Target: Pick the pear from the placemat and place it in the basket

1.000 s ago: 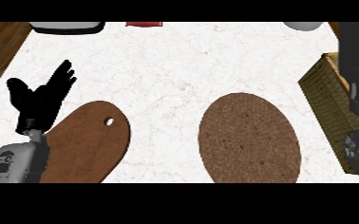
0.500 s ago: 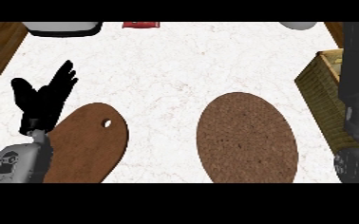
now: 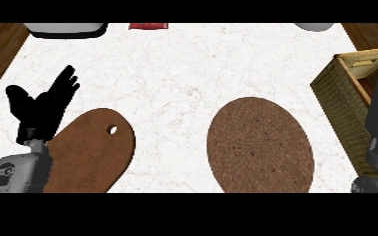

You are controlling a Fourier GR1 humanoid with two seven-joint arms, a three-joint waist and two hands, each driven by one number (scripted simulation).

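The brown oval placemat (image 3: 258,141) lies right of centre on the white counter, with nothing on it. No pear shows anywhere in the head view. The woven basket (image 3: 341,107) stands at the right edge, partly cut off, so most of its inside is hidden. A dark strip of my right forearm (image 3: 370,122) runs along the right edge over the basket, and its hand is out of view. At the far left my left hand (image 3: 43,105) rests open, fingers pointing up, holding nothing.
A brown wooden cutting board (image 3: 88,152) with a small hole lies just right of my left forearm. Along the back edge are a grey-white vessel (image 3: 65,28), a red item (image 3: 148,26) and a white bowl (image 3: 318,26).
My right forearm has slid a little further toward the right edge. The left hand, placemat and board stay where they were.
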